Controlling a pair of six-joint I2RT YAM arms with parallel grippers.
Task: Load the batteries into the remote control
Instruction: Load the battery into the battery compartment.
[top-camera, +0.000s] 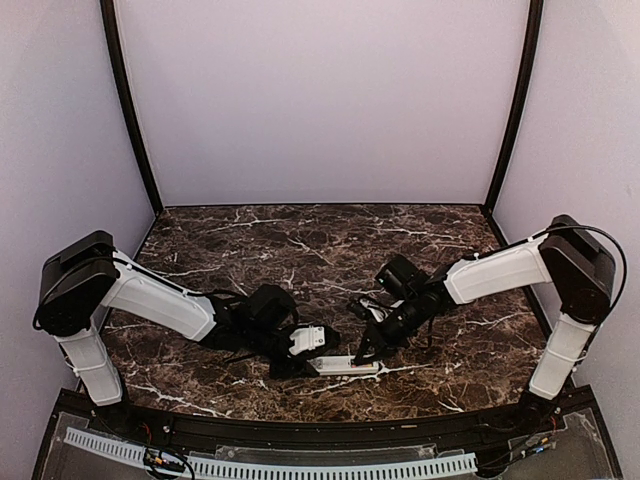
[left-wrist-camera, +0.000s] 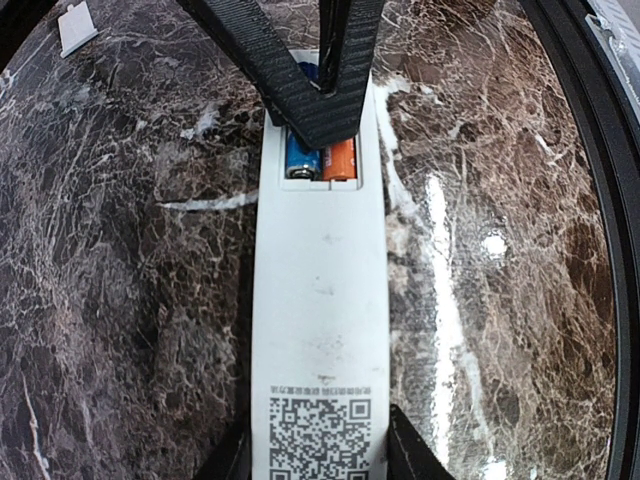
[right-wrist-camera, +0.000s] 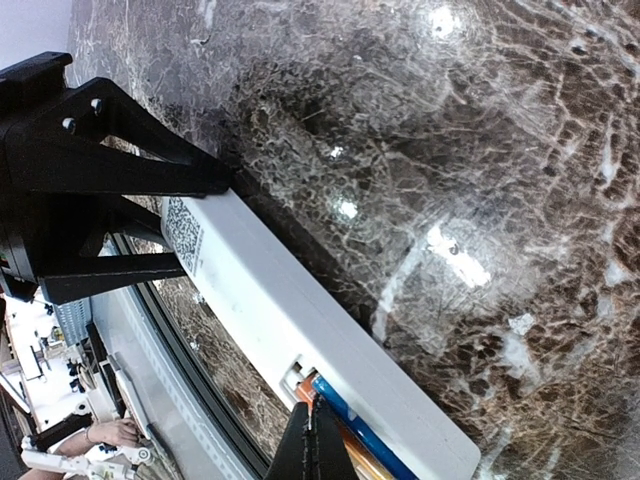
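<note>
The white remote control (top-camera: 345, 367) lies back-up near the table's front edge, its code sticker (left-wrist-camera: 320, 435) showing. My left gripper (left-wrist-camera: 320, 468) is shut on the sticker end, one finger on each long side. In the open compartment at the far end a blue battery (left-wrist-camera: 299, 160) and an orange battery (left-wrist-camera: 339, 160) lie side by side. My right gripper (right-wrist-camera: 310, 415) is shut, holding nothing. Its joined tips rest on the orange battery (right-wrist-camera: 306, 393), beside the blue battery (right-wrist-camera: 358, 428).
A small flat pale-grey cover (left-wrist-camera: 77, 27) lies on the marble beyond the remote, off to the left in the left wrist view. The table's black front rim (top-camera: 320, 430) runs just in front of the remote, with a white slotted duct (top-camera: 300, 465) below it.
</note>
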